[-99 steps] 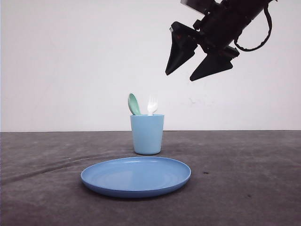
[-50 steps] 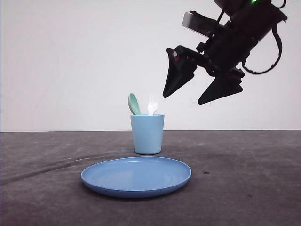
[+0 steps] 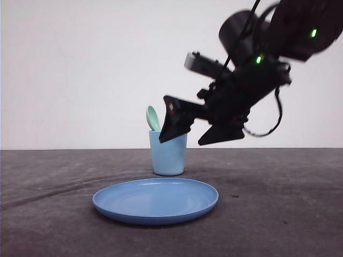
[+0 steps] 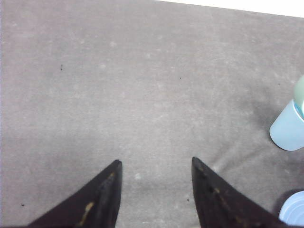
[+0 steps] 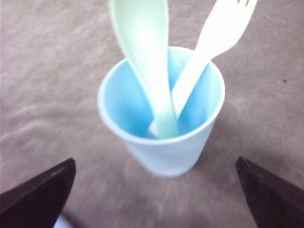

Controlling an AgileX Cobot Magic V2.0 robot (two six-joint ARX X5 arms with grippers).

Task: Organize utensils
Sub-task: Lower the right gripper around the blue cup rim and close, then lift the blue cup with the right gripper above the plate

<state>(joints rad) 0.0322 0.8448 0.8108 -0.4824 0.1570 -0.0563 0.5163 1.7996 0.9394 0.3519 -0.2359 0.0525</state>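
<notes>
The grey desk [image 3: 289, 214] carries a blue plate [image 3: 155, 201] with a light blue cup [image 3: 168, 155] behind it. The right end effector [image 3: 193, 131] hangs wide open and empty at the cup's rim. The left end effector [image 4: 154, 171] is open over bare desk, empty. The green spoon [image 5: 145, 52] and white fork [image 5: 213, 42] stand leaning inside the cup.

The right arm [image 3: 257, 69] slants down from the upper right of the front frame toward centre, its gripper [image 3: 194, 131] spread wide. The left gripper [image 4: 156, 167] hangs with fingers parted, holding nothing.
</notes>
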